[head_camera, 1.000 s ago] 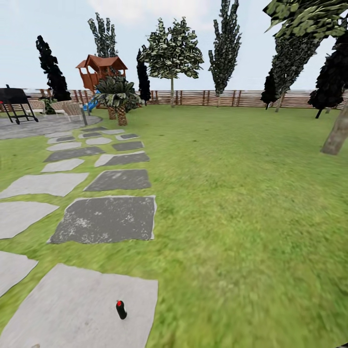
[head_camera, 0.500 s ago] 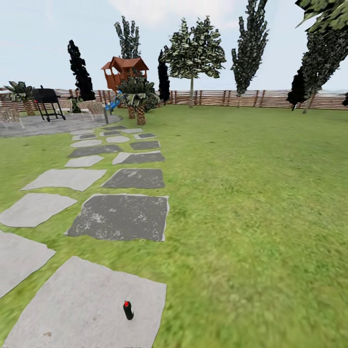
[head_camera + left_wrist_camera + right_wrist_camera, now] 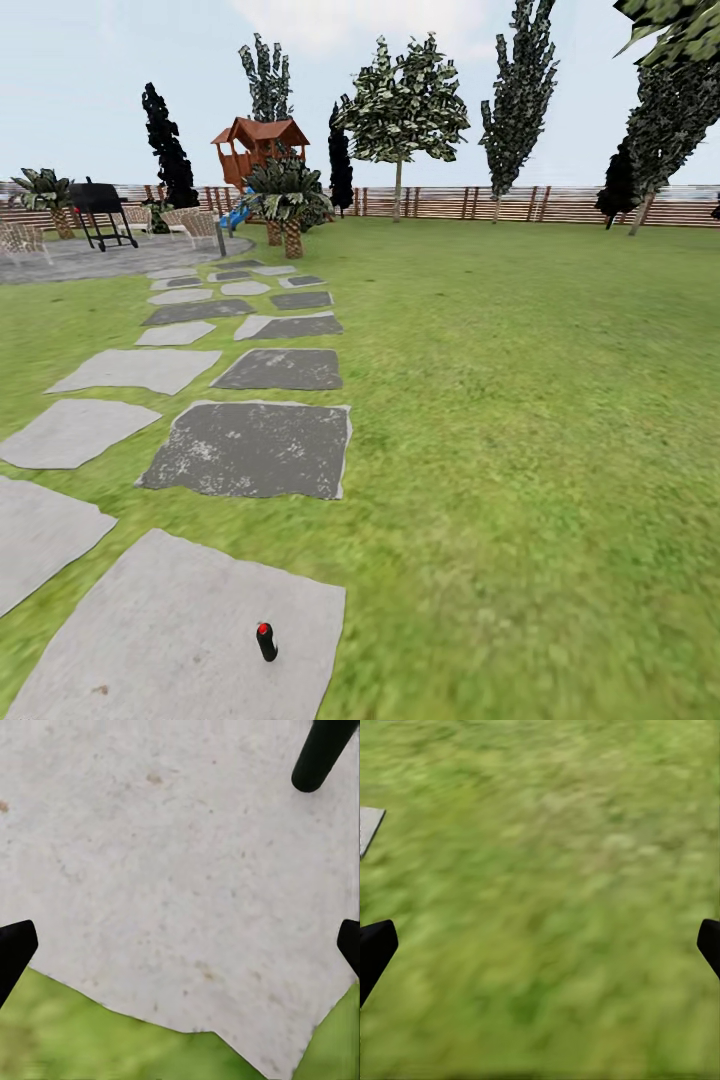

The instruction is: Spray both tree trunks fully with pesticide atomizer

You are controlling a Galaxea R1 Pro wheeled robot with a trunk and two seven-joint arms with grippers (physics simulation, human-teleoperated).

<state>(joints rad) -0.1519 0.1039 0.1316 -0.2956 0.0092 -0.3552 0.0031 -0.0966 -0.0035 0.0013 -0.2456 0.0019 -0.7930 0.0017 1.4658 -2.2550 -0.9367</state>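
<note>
paving slab point(image 3: 170, 630) | atomizer point(image 3: 322, 754) upright, beyond left gripper point(image 3: 180, 945) | both grippers spread

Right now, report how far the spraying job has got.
Nothing is done yet. The pesticide atomizer, black with a red cap, stands ungrasped on a light grey paving slab close ahead. In hand: the approach; the left claw hangs open over that slab, the right claw open over grass. Left: grasping the atomizer and spraying both tree trunks.
</note>
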